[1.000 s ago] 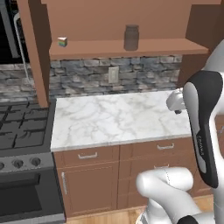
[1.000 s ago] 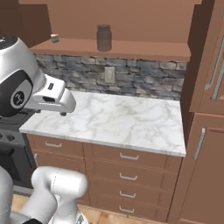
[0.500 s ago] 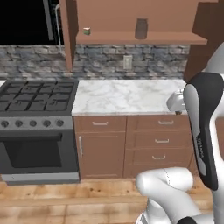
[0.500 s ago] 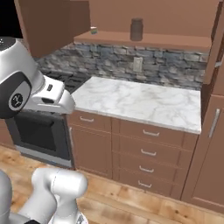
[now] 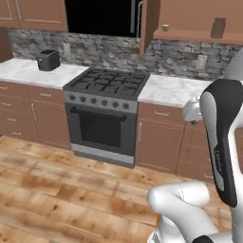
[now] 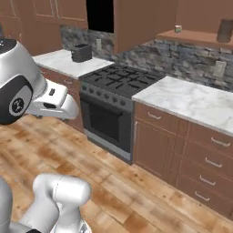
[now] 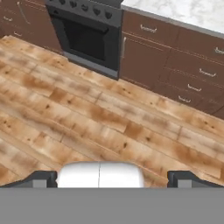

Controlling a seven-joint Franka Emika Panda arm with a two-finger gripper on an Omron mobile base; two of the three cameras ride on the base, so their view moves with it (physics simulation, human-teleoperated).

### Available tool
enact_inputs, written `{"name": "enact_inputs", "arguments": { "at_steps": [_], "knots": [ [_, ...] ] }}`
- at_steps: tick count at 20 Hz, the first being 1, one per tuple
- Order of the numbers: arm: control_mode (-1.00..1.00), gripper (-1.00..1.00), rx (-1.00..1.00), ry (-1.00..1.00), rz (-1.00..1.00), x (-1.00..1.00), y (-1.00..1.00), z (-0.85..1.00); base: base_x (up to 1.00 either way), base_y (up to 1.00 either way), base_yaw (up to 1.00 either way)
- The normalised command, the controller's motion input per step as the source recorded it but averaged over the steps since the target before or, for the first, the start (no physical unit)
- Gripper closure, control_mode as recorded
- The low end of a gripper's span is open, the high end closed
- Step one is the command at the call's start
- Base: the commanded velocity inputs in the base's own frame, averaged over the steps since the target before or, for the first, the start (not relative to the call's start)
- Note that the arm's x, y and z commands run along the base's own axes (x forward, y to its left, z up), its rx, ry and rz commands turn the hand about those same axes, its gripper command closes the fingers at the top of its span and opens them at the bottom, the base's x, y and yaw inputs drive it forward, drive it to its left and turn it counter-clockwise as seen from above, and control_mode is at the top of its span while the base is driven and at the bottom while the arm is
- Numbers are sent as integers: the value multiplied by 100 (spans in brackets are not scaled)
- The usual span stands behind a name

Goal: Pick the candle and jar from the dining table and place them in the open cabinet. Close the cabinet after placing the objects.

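Right of the stove (image 5: 108, 84), on the cabinet (image 5: 190, 19) shelf, the jar (image 5: 218, 28) and apparently the candle (image 5: 165, 28) stand placed; tool (image 7: 112, 177) wide and empty, door closing remains.

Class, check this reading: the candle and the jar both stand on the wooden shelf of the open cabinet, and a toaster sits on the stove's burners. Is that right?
Not quite. The toaster sits on the marble counter beside the stove, not on its burners, as the left base view shows. The candle and jar do stand on the cabinet shelf.
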Motion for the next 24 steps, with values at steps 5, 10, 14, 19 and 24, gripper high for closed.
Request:
{"name": "enact_inputs", "arguments": {
  "at_steps": [5,10,14,19,24],
  "knots": [
    [100,-100,0,0,0,0,0,0,-50,99,71],
    [100,-100,0,0,0,0,0,0,-40,100,70],
    [100,-100,0,0,0,0,0,0,-40,100,58],
    [100,-100,0,0,0,0,0,0,-21,100,49],
    [100,-100,0,0,0,0,0,0,5,100,36]
  ]
}}
